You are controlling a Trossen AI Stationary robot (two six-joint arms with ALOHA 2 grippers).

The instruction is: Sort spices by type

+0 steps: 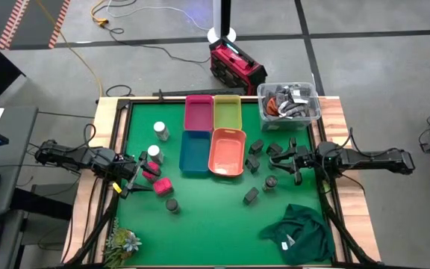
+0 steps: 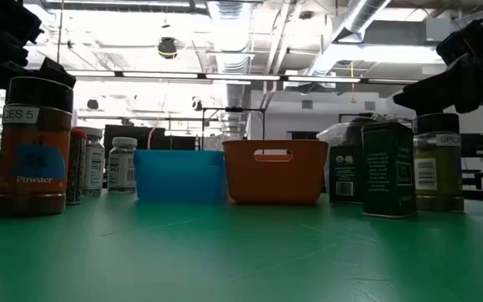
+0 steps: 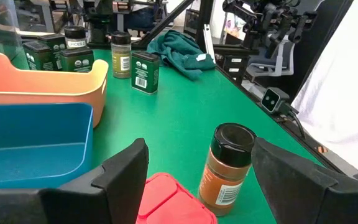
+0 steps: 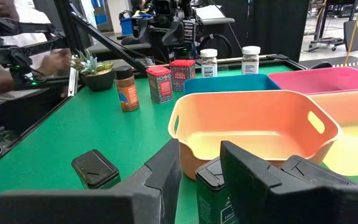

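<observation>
My left gripper (image 1: 134, 178) (image 3: 197, 180) is open at the table's left. A pink-red block (image 3: 166, 200) stands on the table, below and ahead of its fingers. A brown jar with a black cap (image 3: 227, 167) stands just ahead. A second pink-red block (image 1: 163, 186) and two white-capped jars (image 1: 160, 131) stand nearby. My right gripper (image 1: 277, 159) (image 4: 201, 180) is open at the table's right. A dark green tin (image 4: 212, 182) stands on the table, below and ahead of its fingers. Several more dark tins (image 1: 254, 153) stand around it.
The pink (image 1: 198, 112), yellow (image 1: 227, 112), blue (image 1: 195, 152) and orange (image 1: 228, 152) bins sit in the table's middle. A clear box of cables (image 1: 290, 101) is at the far right. A green cloth (image 1: 297, 232) lies at the near right and a small plant (image 1: 123, 243) at the near left.
</observation>
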